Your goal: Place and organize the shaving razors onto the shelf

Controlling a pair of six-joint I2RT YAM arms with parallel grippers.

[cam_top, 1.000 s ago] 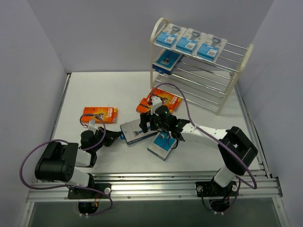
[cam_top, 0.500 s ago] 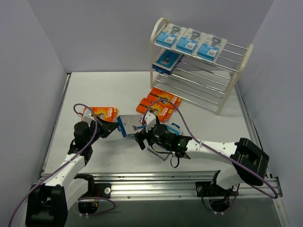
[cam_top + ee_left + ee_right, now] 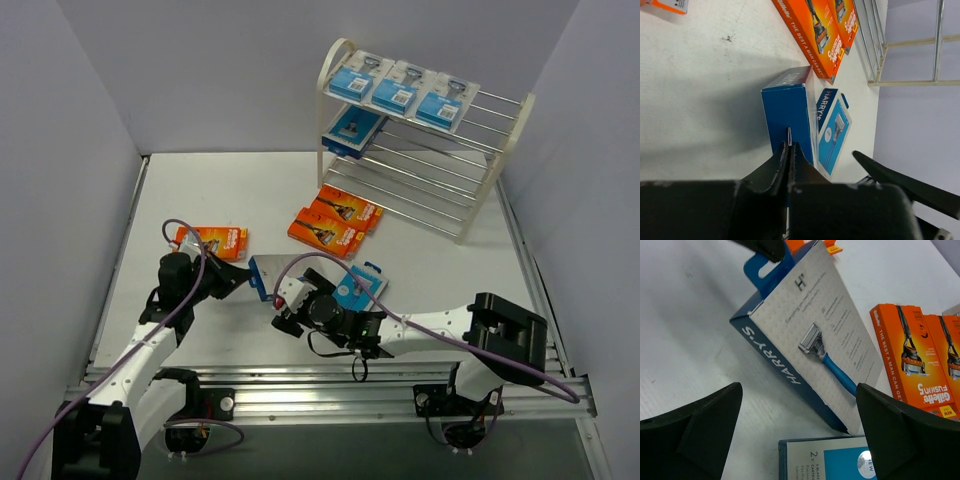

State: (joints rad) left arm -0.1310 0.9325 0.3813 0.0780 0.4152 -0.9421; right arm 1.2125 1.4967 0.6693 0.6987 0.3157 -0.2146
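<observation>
On the table (image 3: 230,190), left pincer (image 3: 240,279) pinches blue razor box (image 3: 268,277) by its tab, right pincer (image 3: 285,312) spread wide just beside.

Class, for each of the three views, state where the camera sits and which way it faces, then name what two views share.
Top external: high behind the bases, looking down on table, shelf, left gripper, right gripper.
Left wrist: on the left arm, facing along the shut gripper toward the shelf.
Right wrist: on the right arm, looking down through the open gripper.
Shared: both wrist views show the Harry's box and orange boxes.
</observation>
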